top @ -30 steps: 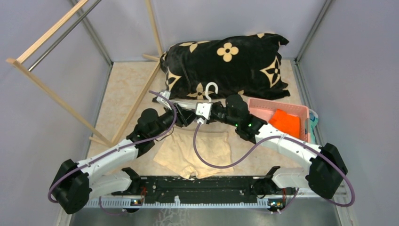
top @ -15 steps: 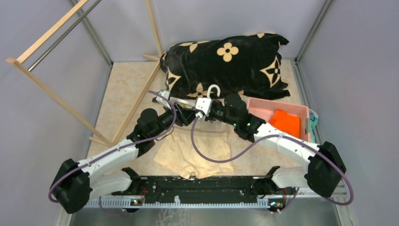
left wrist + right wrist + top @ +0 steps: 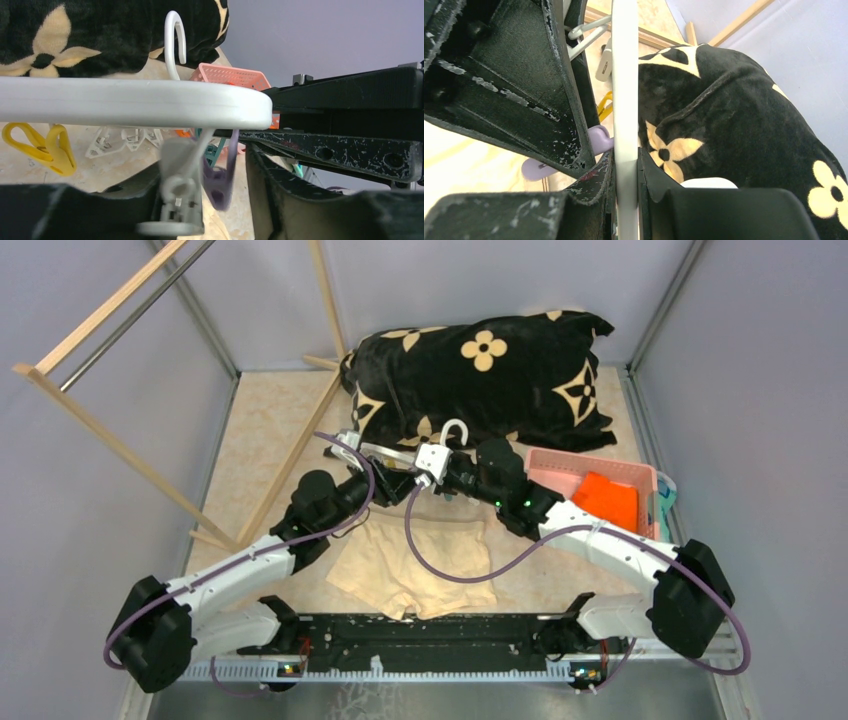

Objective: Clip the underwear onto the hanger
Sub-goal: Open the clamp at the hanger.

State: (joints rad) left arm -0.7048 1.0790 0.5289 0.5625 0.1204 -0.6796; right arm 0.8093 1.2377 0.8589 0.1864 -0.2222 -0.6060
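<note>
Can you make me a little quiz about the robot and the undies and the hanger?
1. True or false: the underwear is already clipped to the hanger.
2. Which of the robot's grippers is squeezing the hanger's white bar? A) left B) right C) neither
3. Fill in: the cloth in the pink basket is coloured ____.

Key:
1. False. It lies flat on the table.
2. B, the right gripper.
3. Orange.

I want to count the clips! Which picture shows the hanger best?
The left wrist view: the hanger shows its hook, bar and dangling clips up close. From above it looks small and partly hidden. The right wrist view shows only its thin edge.
</note>
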